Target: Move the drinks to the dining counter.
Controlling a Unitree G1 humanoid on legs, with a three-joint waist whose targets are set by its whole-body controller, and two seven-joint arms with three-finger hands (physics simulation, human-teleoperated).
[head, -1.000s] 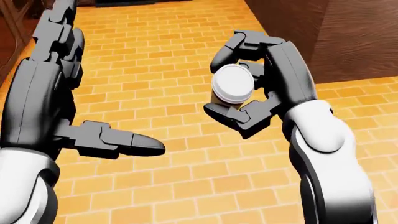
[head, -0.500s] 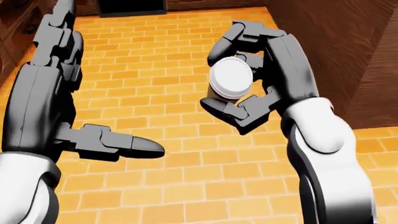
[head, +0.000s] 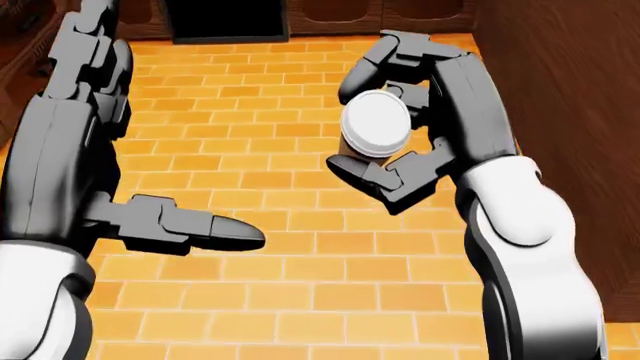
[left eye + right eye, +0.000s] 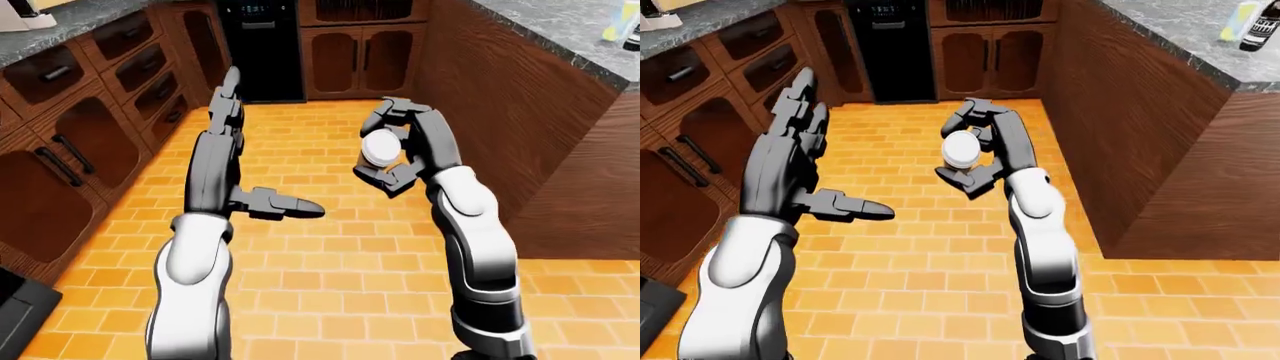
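Right, my right hand [image 3: 385,142] has its three fingers curled round a white-lidded drink cup [image 3: 375,124], held up over the brick floor [image 3: 290,300], while my left hand [image 3: 110,150] is flat, splayed wide and carrying nothing. The grey-topped counter [image 4: 560,34] runs along the upper right of the left-eye view, with what look like more drinks [image 4: 1248,26] at its far corner. The risk, I reckon, is the cup tipping or sliding out between my fingers as I walk, or my elbow clipping the dark wood wall [image 4: 500,105] close on my right.
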